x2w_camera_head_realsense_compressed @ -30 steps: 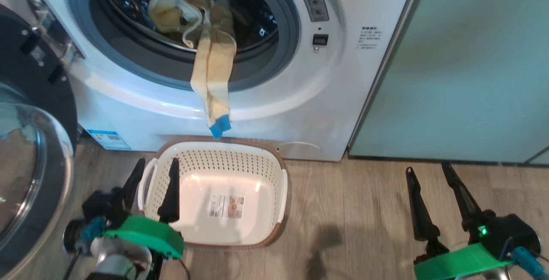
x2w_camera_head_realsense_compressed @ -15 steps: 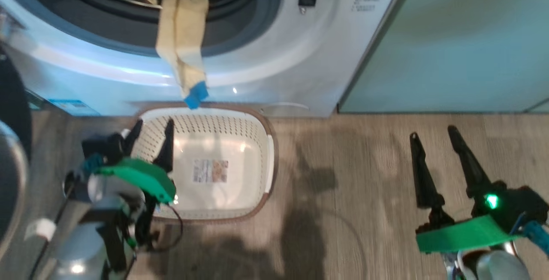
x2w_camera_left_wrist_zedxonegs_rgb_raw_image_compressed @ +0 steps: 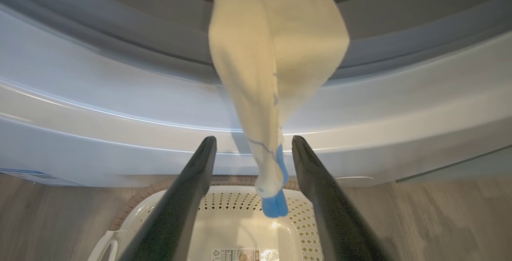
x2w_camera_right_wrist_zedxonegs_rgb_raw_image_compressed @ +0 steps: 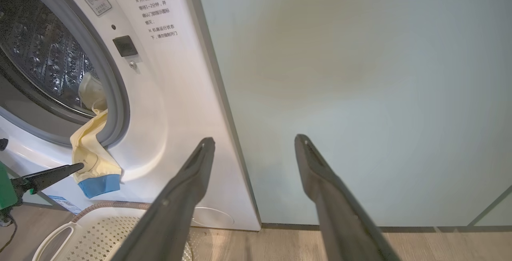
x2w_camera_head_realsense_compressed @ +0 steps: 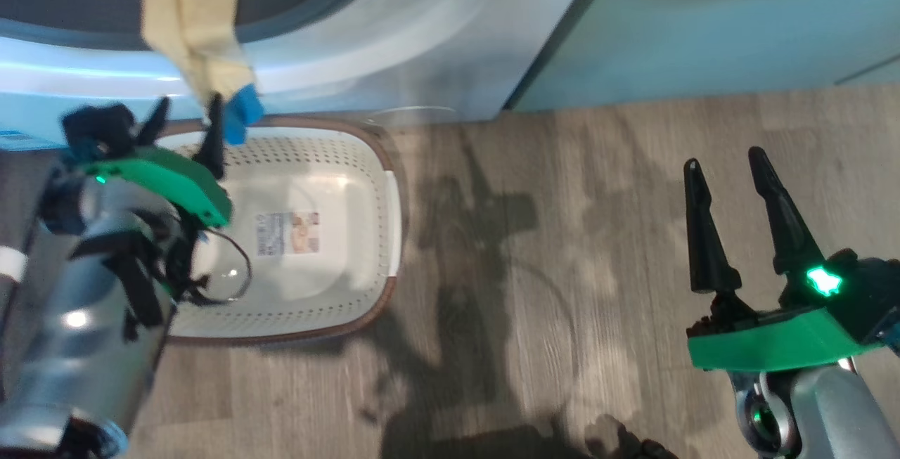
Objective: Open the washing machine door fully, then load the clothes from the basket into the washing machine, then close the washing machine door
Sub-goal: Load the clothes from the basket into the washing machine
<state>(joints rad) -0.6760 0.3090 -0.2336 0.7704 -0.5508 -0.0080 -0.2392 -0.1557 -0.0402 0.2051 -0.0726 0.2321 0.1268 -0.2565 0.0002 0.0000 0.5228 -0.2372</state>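
Floor (x2w_camera_head_realsense_compressed: 562, 234) lies open in your head view between the basket (x2w_camera_head_realsense_compressed: 392, 199) and the right end effector (x2w_camera_head_realsense_compressed: 724, 160), fingers apart. Left wrist view: the clothes (x2w_camera_left_wrist_zedxonegs_rgb_raw_image_compressed: 276, 53) hang from the washing machine (x2w_camera_left_wrist_zedxonegs_rgb_raw_image_compressed: 120, 125) between the spread fingers of your left end effector (x2w_camera_left_wrist_zedxonegs_rgb_raw_image_compressed: 254, 138). Right wrist view adds the drum (x2w_camera_right_wrist_zedxonegs_rgb_raw_image_compressed: 40, 53).

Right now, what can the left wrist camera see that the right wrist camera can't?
Left wrist view: the label sticker on the basket's bottom, and the blue cuff framed between the open left gripper's fingers. Right wrist view: the steel drum, the printed notice, and the pale green cabinet door that the open right gripper faces. Both: the cream garment draped out of the washing machine above the basket, with a left gripper finger near it.
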